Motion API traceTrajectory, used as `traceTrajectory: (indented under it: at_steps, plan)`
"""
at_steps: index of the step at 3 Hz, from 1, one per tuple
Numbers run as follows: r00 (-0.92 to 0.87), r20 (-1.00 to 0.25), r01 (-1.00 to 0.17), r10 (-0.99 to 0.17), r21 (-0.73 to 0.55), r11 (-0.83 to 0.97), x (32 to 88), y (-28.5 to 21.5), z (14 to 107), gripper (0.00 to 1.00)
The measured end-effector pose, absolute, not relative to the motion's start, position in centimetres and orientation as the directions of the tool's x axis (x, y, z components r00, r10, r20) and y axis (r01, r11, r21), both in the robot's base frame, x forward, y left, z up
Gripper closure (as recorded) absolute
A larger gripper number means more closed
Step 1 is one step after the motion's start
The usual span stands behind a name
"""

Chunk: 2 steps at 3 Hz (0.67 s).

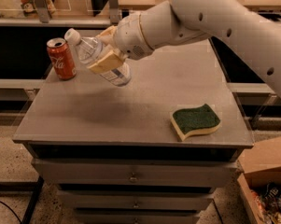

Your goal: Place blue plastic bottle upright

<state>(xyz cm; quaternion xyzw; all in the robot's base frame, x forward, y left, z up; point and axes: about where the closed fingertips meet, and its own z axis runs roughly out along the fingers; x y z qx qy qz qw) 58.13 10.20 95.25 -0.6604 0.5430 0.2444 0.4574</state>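
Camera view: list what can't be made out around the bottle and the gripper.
- Bottle: its label, mostly covered by the gripper clamped around its middle.
- Gripper: far finger, largely behind the bottle.
- Arm: its base, cut off by the right edge.
- Can: back side, facing away.

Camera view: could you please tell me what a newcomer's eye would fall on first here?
The white arm reaches in from the upper right, its end effector clamped on the blue plastic bottle, held tilted above the table. A red soda can stands at the back left corner just beside it, and a green sponge lies near the front right.
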Motion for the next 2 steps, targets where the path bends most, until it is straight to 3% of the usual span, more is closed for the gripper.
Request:
traceTrajectory:
  at_steps: [2]
  plan:
    - [0.164,-0.951,-0.975,-0.262,-0.196,0.101,58.94,10.71,94.65,1.00]
